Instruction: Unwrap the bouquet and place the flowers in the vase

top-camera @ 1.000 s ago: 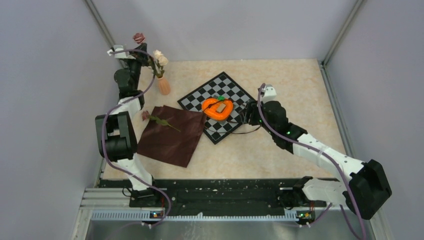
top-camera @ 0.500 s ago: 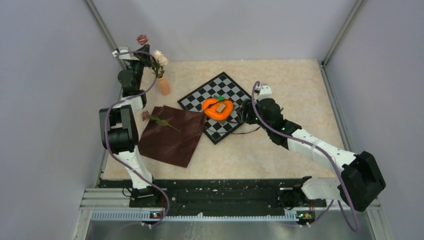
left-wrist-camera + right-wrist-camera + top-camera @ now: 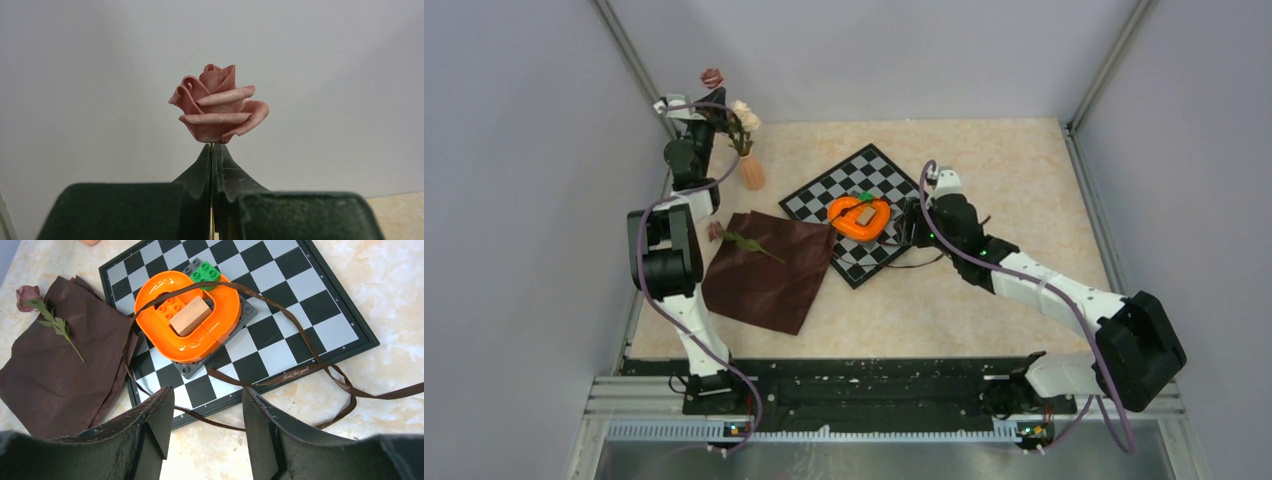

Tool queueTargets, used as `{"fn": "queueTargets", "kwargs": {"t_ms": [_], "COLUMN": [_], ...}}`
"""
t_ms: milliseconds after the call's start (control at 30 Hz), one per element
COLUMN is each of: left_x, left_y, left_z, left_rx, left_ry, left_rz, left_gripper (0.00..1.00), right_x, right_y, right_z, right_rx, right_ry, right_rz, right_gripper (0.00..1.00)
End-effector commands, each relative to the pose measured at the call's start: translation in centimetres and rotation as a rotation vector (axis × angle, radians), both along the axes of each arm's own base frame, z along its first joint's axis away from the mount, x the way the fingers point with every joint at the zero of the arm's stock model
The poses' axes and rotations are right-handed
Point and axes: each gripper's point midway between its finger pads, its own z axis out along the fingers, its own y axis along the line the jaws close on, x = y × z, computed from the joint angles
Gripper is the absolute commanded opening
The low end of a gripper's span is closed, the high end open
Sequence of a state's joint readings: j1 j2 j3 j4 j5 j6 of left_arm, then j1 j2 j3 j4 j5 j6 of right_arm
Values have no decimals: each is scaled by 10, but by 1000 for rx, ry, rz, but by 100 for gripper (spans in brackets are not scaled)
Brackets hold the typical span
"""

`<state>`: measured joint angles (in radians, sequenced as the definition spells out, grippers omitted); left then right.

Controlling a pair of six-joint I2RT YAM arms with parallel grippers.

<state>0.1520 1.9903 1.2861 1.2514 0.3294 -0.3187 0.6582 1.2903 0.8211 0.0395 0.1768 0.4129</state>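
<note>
You are in the middle of putting the flowers into the vase, and the unwrapping part looks done. The brown cloth [image 3: 769,275] lies open and flat on the desk [image 3: 1004,170]. The thin ribbon [image 3: 295,373] trails loose across the checker board [image 3: 320,295], next to the orange heart [image 3: 227,315]. Your left gripper [image 3: 212,165] is pressed together on the thin stem of a pink rose [image 3: 217,107], just under its head. It holds the rose up high near the back left corner. The vase [image 3: 751,172] stands on the desk below it and a little to the right, and cream roses [image 3: 745,115] are in it already. Your right gripper [image 3: 207,405] is spread apart with nothing in it, and it hangs over the near edge of the checker board. Next I think you need to bring the pink rose over the vase and slide the stem down into the neck. That hole is small and the cream roses crowd it, so go slowly and aim the bottom of the stem first. You cannot see the stem's end or the vase from the left wrist, so watch from the top. Let go only when the stem sits inside. One more rose [image 3: 27,294] lies on the far corner of the cloth, so that one looks like the next to pick up
</note>
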Motion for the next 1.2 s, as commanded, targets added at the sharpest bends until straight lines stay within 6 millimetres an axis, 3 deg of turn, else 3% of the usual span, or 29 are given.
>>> {"fn": "queueTargets", "kwargs": {"t_ms": [0,1167], "left_x": [-5,-15], "left_y": [-7,-11], "left_z": [21,-69], "left_rx": [35,62], "left_ry": [-100,42], "left_rz": [-11,20], "left_gripper": [0,0], "right_x": [12,16], "right_y": [12,22], "right_z": [30,25], "right_rx": [57,72], "right_ry": [-60,-38], "right_rz": [8,30], "right_gripper": [54,54]}}
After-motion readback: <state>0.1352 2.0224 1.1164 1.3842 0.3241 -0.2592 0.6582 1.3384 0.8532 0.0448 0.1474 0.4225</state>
